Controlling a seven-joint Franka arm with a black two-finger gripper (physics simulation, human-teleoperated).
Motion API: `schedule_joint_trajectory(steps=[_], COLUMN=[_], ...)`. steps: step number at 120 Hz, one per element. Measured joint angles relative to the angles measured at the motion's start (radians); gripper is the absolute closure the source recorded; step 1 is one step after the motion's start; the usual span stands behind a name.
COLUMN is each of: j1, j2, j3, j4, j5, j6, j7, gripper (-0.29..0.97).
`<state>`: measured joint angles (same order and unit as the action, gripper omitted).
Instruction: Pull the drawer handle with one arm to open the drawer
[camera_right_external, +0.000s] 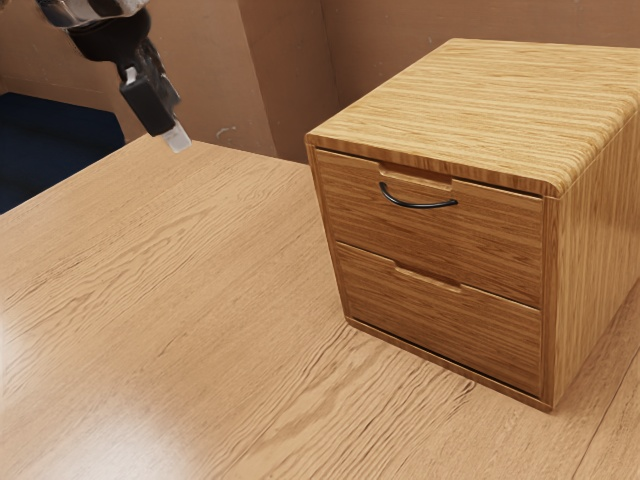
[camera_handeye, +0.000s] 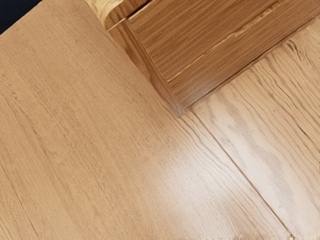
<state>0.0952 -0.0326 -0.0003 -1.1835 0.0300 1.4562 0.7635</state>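
A wooden cabinet (camera_right_external: 480, 200) with two drawers stands on the table at the exterior view's right. The upper drawer (camera_right_external: 440, 225) carries a thin black curved handle (camera_right_external: 417, 203) and sits flush with the cabinet front. The lower drawer (camera_right_external: 445, 310) has only a small notch at its top edge and is also flush. My gripper (camera_right_external: 176, 135) hangs above the table at the exterior view's upper left, well away from the handle and seen side-on. The wrist view looks down on the cabinet's lower front corner (camera_handeye: 176, 107) and the tabletop.
The wooden table (camera_right_external: 170, 320) stretches wide in front of the cabinet. Brown walls (camera_right_external: 260, 70) stand behind, and a dark blue floor area (camera_right_external: 50, 140) lies beyond the table's far left edge.
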Motion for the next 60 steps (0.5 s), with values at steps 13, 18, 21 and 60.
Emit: schedule_joint_trajectory(steps=[13, 18, 21, 60], j1=[-0.008, -0.002, 0.003, 0.082], j2=[-0.002, -0.004, -0.005, 0.002], j3=[-0.004, -0.005, -0.005, -0.062], j4=[-0.054, -0.069, -0.077, -0.188], j5=[0.036, 0.049, 0.055, 0.104], j6=[0.0, 0.0, 0.0, 0.074], j7=[0.11, 0.147, 0.169, 0.378], gripper=[0.02, 0.02, 0.02, 0.02])
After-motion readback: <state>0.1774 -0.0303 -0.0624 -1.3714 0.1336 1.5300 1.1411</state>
